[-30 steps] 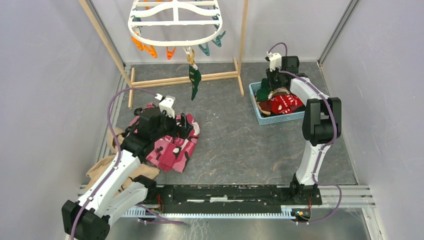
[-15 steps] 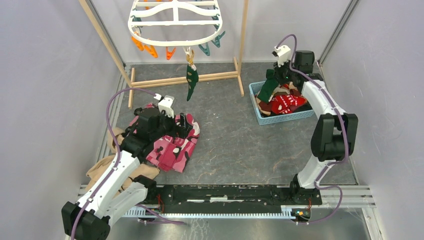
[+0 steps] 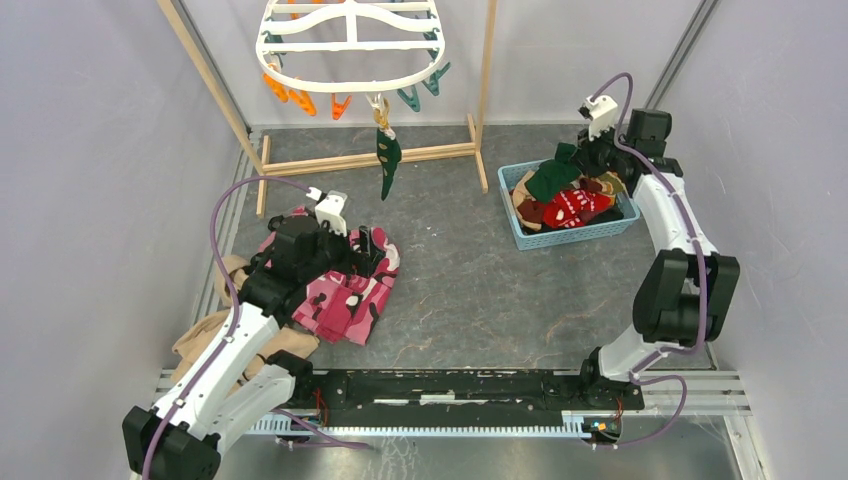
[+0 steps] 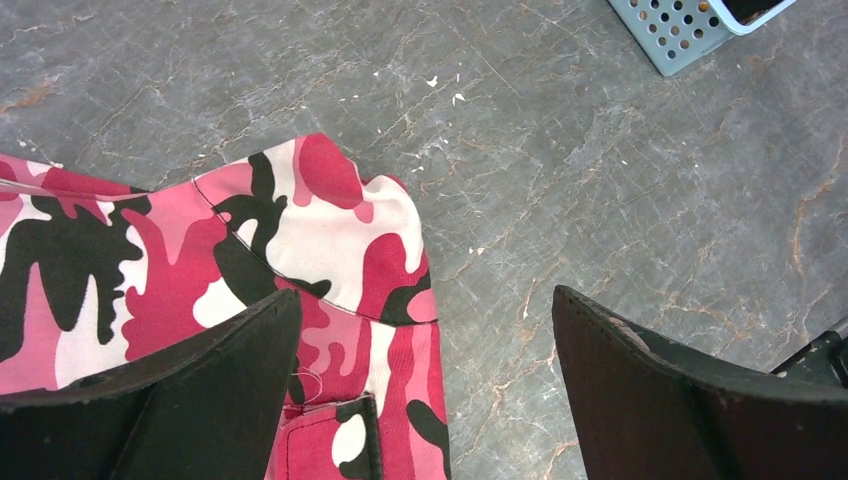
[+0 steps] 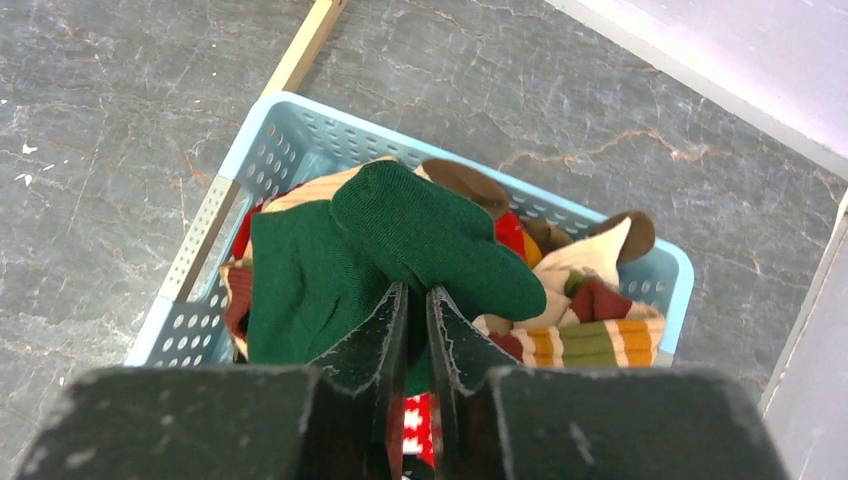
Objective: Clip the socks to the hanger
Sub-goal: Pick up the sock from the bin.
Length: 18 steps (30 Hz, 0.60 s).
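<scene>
Right end effector (image 5: 418, 300): fingers nearly closed, pinching a dark green sock (image 5: 400, 235) above the blue basket (image 5: 270, 140). The sock's lower part hangs down among the other socks (image 5: 590, 330) in the basket. Left end effector (image 4: 425, 330): spread wide, holding nothing, over the edge of the pink camouflage garment (image 4: 330, 220) on the tabletop (image 4: 600, 180). Hanger (image 3: 350, 60) at the far side; a second green sock (image 3: 388, 160) hangs from one clip.

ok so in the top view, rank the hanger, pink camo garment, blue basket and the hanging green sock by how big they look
1. hanger, though it hangs higher, likely nearer the camera, and is cut off at the top
2. pink camo garment, partly hidden
3. blue basket
4. hanging green sock
</scene>
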Each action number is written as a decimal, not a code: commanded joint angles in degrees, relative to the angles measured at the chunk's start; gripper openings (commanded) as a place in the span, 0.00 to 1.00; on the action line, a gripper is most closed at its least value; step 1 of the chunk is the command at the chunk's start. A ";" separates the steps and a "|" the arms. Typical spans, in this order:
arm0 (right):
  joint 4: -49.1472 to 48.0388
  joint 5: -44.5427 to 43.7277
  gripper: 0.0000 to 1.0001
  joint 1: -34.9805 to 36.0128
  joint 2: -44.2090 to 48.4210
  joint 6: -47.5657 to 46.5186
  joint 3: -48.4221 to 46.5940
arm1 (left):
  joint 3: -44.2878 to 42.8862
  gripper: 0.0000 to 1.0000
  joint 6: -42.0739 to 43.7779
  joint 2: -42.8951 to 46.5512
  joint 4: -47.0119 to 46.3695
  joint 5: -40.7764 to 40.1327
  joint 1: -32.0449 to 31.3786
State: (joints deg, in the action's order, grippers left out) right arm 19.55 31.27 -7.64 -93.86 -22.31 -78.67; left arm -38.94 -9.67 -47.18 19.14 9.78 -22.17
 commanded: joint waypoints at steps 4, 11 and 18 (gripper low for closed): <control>-0.39 -0.91 0.17 -1.99 5.90 -1.07 6.98 | 0.02 1.00 -0.15 0.37 -2.61 2.76 0.70; -0.51 -5.06 0.23 -4.74 1.82 -2.43 7.56 | 0.10 1.00 -0.09 0.31 -2.52 2.61 0.94; 1.32 -6.31 0.37 -6.24 0.02 -4.79 6.52 | 0.05 1.00 -0.16 -0.01 -2.51 2.74 1.09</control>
State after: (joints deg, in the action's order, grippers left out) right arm 20.58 26.30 -13.19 -94.00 -24.82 -71.31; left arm -38.94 -9.69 -47.16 18.74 11.14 -21.52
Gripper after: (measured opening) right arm 0.346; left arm 0.994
